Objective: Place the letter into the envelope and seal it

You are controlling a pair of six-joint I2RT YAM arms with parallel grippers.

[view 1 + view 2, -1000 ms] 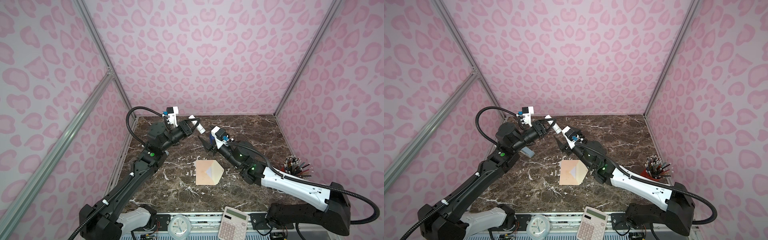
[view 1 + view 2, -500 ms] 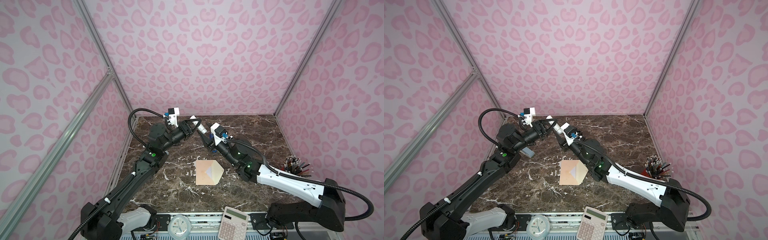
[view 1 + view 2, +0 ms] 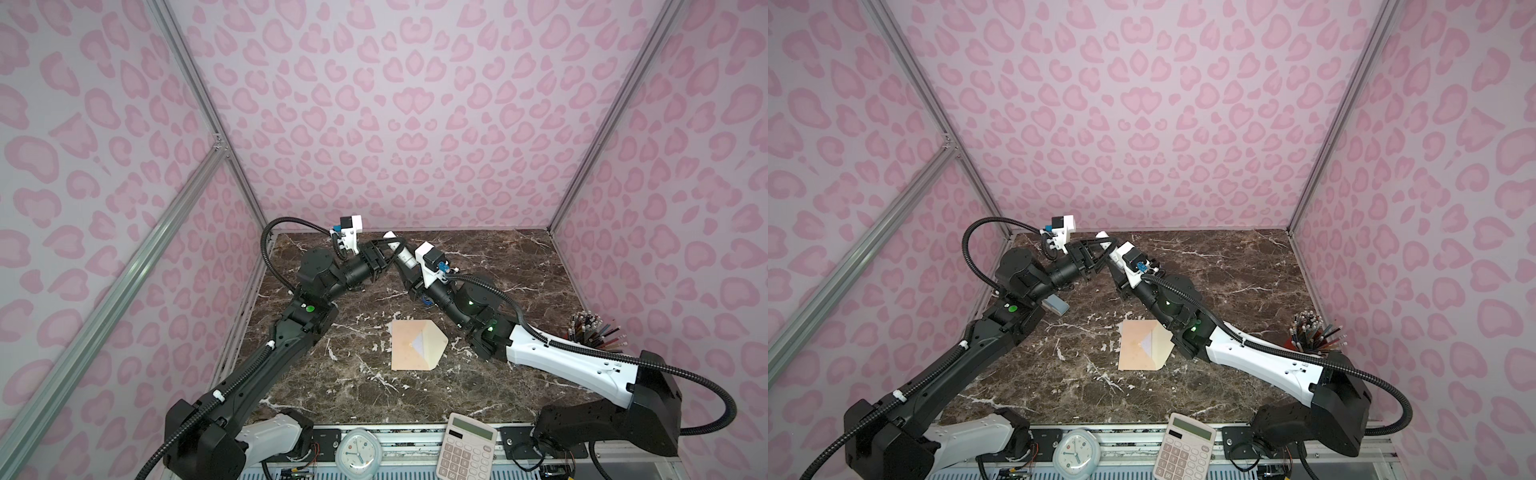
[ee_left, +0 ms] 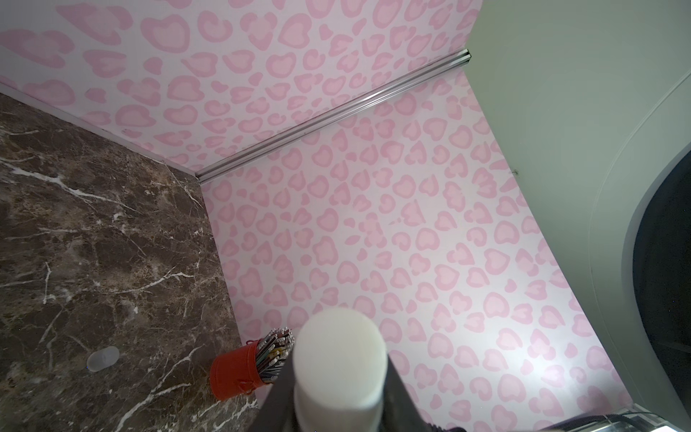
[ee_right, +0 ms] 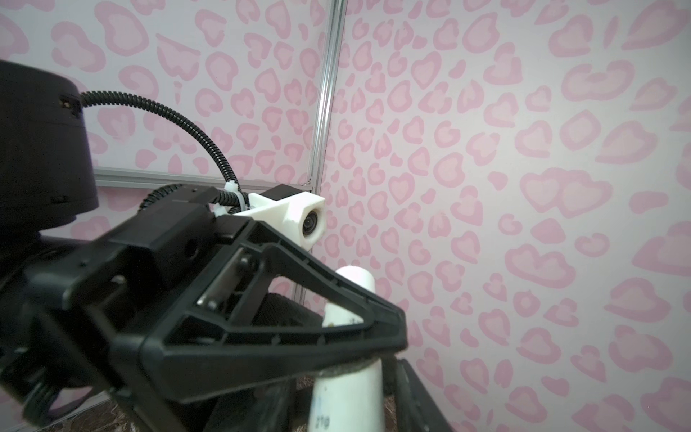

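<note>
Envelope lies flat mid-table, bare marble table on all sides. Its long axis runs near-far, flap tip pointing right, near the right arm. Most open room: far right. Pencil cup hugs the right wall; calculator + clock sit at the front edge. High above the table, left gripper pinches a glue stick. Right gripper straddles its lower end (can't tell if clamped).

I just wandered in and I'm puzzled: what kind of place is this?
Likely a robot test booth, not a real office: pink heart-patterned wall panels on silver metal frame bars, and two black-and-white robot arms mounted at a brown marble-look tabletop.
</note>
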